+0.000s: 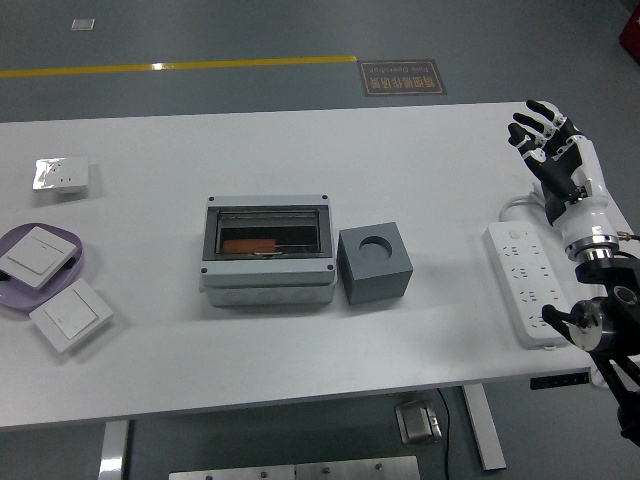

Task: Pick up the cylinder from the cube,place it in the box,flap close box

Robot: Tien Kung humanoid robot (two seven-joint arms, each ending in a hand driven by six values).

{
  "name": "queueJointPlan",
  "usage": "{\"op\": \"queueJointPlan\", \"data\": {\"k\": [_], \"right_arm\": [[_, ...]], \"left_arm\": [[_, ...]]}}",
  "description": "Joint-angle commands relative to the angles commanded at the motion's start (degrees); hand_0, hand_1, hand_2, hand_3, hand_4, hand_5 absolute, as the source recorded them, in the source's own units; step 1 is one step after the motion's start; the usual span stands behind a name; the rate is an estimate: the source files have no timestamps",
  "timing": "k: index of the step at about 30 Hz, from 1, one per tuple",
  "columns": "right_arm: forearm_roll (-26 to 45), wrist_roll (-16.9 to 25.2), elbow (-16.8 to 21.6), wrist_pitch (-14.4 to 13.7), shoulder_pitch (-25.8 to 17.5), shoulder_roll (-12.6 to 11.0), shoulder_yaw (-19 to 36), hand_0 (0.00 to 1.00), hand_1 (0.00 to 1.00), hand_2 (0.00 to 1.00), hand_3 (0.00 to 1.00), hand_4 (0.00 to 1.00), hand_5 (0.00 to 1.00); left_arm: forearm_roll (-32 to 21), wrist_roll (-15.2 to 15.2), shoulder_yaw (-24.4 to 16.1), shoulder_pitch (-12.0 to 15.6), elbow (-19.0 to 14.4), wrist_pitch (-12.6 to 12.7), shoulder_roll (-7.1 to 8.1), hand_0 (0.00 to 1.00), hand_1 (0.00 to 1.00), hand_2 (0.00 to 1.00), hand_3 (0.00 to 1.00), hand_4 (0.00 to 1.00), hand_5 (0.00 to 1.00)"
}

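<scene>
A grey box (267, 253) with a shut clear flap stands at the table's middle. An orange cylinder (250, 245) lies inside it, seen through the flap. A dark grey cube (375, 263) with an empty round hole in its top stands right beside the box, on its right. My right hand (547, 138) is raised over the table's far right edge, fingers spread and empty, well away from the cube. My left hand is out of view.
A white power strip (529, 282) lies at the right, below my right arm. A purple plate (72, 262) with a white switch, a second switch (70, 315) and a small socket (61, 176) are at the left.
</scene>
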Motion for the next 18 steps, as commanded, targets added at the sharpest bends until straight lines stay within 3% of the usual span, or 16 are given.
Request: {"op": "queueJointPlan", "data": {"k": [6,13,18], "right_arm": [[0.1,0.3,-0.5,-0.3,-0.1,0.3,0.0,0.801,0.744,0.728,0.757,0.998,0.405],[0.4,-0.4,-1.9,-0.4,0.9,0.2,-1.5,0.811,0.754,0.746,0.771,0.998,0.399],[0.3,-0.7,-2.1,-0.7,2.0,0.4,-2.7,0.824,0.775,0.783,0.792,0.989,0.375]], "left_arm": [[-0.9,0.0,0.7,-0.1,0.2,0.1,0.05,0.615,0.625,0.595,0.623,0.708,0.244],[-4.3,0.9,5.7,-1.2,1.0,1.2,-0.30,0.615,0.625,0.594,0.623,0.708,0.244],[-4.5,1.4,5.0,-0.9,1.3,1.1,-0.79,0.615,0.626,0.594,0.623,0.708,0.245]]}}
